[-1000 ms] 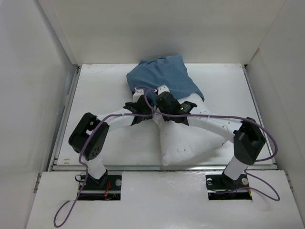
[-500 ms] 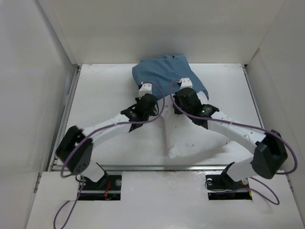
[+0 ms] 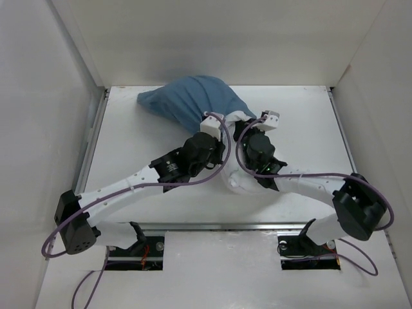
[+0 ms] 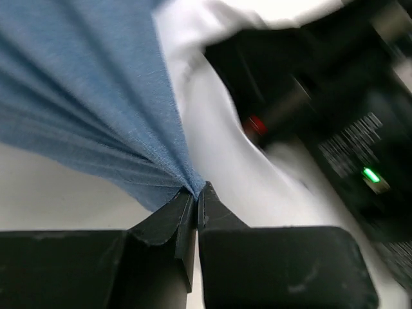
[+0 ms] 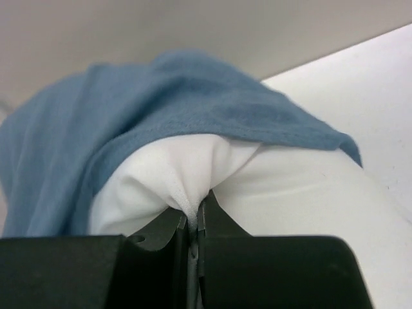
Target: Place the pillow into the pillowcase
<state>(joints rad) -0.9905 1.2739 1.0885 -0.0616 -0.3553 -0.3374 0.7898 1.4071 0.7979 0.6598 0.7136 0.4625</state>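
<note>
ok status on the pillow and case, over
Left gripper shut on pillowcase edge. Right gripper shut on pillow fabric. Case drawn over pillow's far end, near end out. No obstruction in view.

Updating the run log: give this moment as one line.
left gripper: shut on pillowcase edge | right gripper: shut on pillow | pillowcase covers pillow's far part | near end bare
</note>
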